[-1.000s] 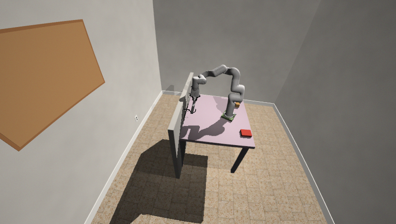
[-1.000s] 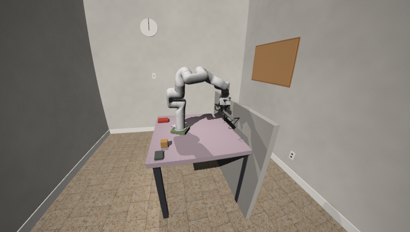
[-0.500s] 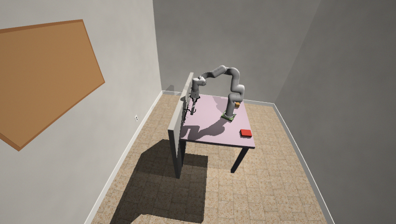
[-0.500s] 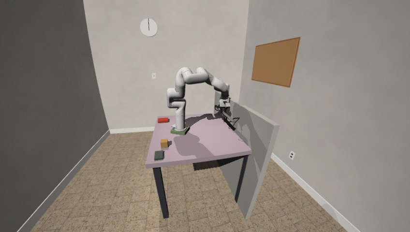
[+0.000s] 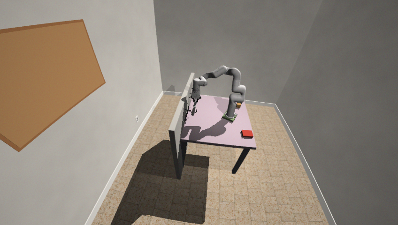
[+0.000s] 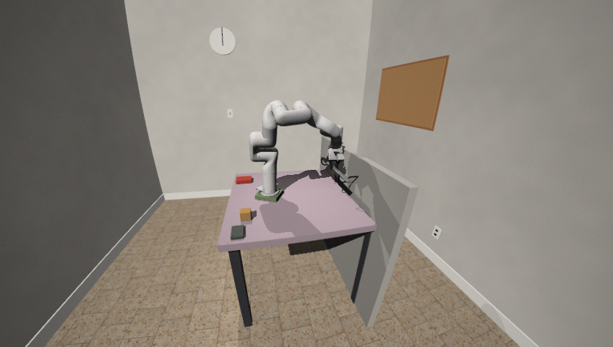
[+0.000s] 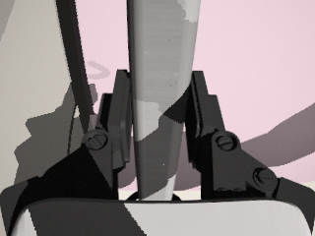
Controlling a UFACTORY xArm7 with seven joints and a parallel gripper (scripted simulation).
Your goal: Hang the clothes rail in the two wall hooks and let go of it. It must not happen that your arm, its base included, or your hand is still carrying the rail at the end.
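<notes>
Rail [image 5: 194, 107] [image 6: 343, 176] [image 7: 159, 88] between gripper [image 5: 195, 98] [image 6: 337, 168] [image 7: 158, 89] fingers, near wall panel [image 5: 176, 118] [image 6: 389, 189], no legible writing

Clothes rail [image 5: 193, 109] [image 6: 342, 176] [image 7: 159, 74] slightly lower (just a touch), nearer the grey panel [image 5: 176, 118] [image 6: 389, 193] [image 7: 34, 69]
</notes>
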